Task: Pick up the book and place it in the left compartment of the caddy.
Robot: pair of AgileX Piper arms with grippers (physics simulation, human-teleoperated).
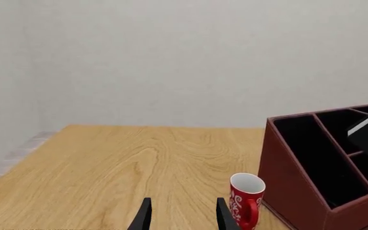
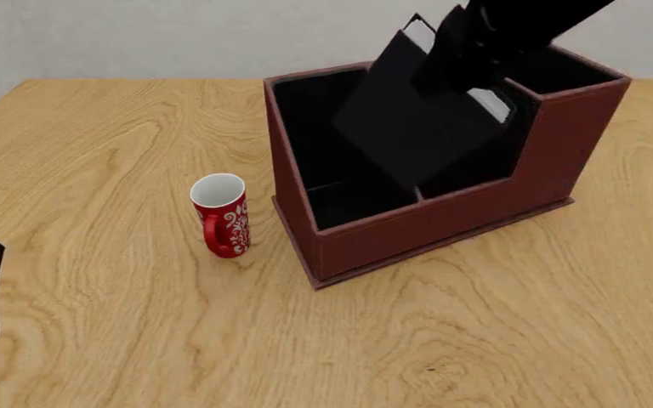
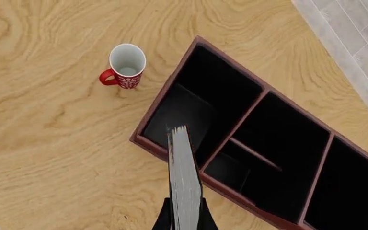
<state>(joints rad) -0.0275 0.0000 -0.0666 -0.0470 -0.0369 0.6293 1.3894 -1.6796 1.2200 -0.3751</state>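
Observation:
The black book (image 2: pixel 406 119) with white page edges (image 3: pixel 185 187) hangs tilted above the dark red-brown caddy (image 2: pixel 440 225), with my right gripper (image 2: pixel 459 61) shut on its upper end. Its lowest corner hovers over the caddy's middle dividers. The left compartment (image 2: pixel 313 140) is the long black-lined slot on the mug's side, also seen from the right wrist (image 3: pixel 212 84) and the left wrist (image 1: pixel 315 155). My left gripper (image 1: pixel 184 218) stands open and holds nothing, low over the table near the front left, well apart from the caddy (image 1: pixel 293 191).
A red mug (image 2: pixel 220 212) with a white pattern stands upright on the wooden table (image 2: pixel 99 153), just left of the caddy. It also shows close to my left gripper's fingers (image 1: pixel 225 216). A grey wall rises behind the table.

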